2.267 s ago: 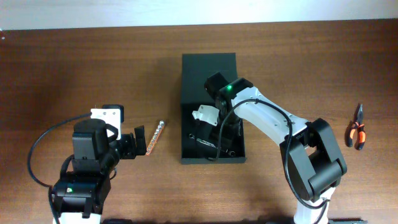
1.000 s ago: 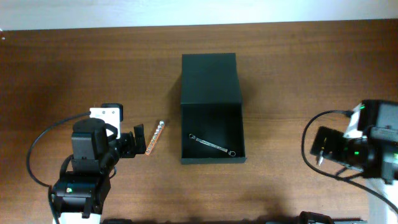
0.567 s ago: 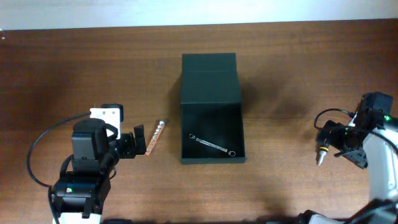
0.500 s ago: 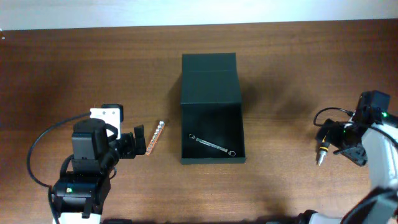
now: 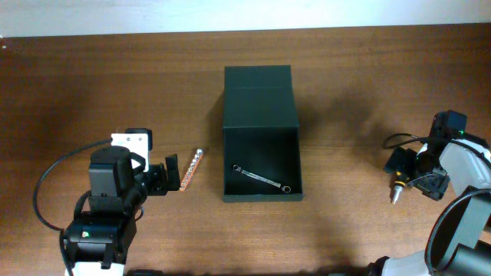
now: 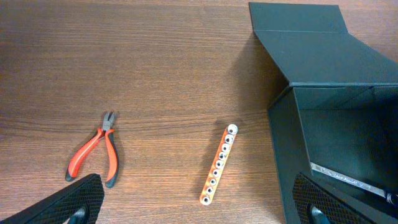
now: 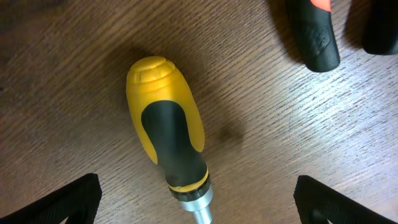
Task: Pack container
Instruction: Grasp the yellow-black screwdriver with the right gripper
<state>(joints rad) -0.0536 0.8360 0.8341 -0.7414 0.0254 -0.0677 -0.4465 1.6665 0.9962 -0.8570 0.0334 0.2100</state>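
Container [image 5: 259, 96], open at the worktop [image 5: 360, 69] centre with a wrench [image 5: 263, 178] inside, is flanked by the left jaws and the right jaws, both spread wide and empty; the screwdriver [image 7: 169, 143] under the right jaws may be rolled away if gripped off-centre.

black fingers [image 6: 84, 198], black-and-white arms [image 5: 468, 162], black cables [image 5: 44, 179]

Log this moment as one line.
container open, wrench inside | left pincer open, near bit holder | right pincer open over screwdriver
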